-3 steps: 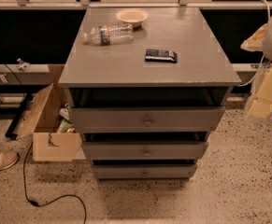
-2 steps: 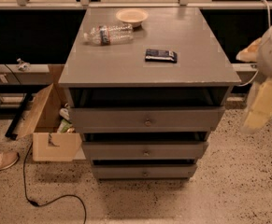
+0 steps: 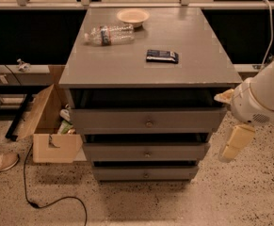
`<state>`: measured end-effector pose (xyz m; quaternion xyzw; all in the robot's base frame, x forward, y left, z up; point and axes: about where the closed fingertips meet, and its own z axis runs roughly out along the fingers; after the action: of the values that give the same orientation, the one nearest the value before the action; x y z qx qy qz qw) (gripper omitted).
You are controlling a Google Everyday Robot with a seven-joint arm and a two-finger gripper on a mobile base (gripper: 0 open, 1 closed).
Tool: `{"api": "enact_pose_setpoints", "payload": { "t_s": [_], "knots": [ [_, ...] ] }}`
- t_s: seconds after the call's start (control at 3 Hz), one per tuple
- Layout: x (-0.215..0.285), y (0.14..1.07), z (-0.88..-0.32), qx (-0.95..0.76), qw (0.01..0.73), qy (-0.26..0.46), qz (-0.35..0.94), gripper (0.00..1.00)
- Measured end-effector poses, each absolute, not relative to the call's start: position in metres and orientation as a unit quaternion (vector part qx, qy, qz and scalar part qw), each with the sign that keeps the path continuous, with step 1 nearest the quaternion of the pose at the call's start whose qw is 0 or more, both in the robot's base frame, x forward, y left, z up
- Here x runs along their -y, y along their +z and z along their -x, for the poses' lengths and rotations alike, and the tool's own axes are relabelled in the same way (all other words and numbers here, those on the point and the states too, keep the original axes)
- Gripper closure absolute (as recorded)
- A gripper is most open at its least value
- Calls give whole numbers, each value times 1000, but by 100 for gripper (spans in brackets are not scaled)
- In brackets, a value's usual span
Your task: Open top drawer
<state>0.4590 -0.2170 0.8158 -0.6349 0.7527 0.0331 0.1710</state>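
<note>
The grey cabinet (image 3: 150, 65) has three drawers stacked in its front. The top drawer (image 3: 108, 120) is the widest, with a small round metal knob (image 3: 149, 124) at its centre and a dark gap between its front and the cabinet top. My gripper (image 3: 229, 121) hangs at the cabinet's right front corner, level with the top drawer's right end and well right of the knob. Its two cream fingers (image 3: 235, 142) stand apart with nothing between them. It touches no knob.
On the cabinet top lie a plastic bottle (image 3: 109, 34), a shallow bowl (image 3: 133, 16) and a dark packet (image 3: 162, 56). An open cardboard box (image 3: 49, 126) stands on the floor at the left, with a black cable (image 3: 42, 202) and a shoe (image 3: 0, 161) nearby.
My arm has moved left and down, from beside the cabinet's right edge to its right front corner. The drawers and the things on top have not moved.
</note>
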Motion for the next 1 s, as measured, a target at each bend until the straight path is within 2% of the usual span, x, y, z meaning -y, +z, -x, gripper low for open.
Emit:
{"api": "enact_pose_setpoints", "payload": {
  "t_s": [0.33,1.0],
  "knots": [
    [217,816,-459,-753,171,33,635,0],
    [218,739,-525,-715,159,0,681,0]
  ]
}}
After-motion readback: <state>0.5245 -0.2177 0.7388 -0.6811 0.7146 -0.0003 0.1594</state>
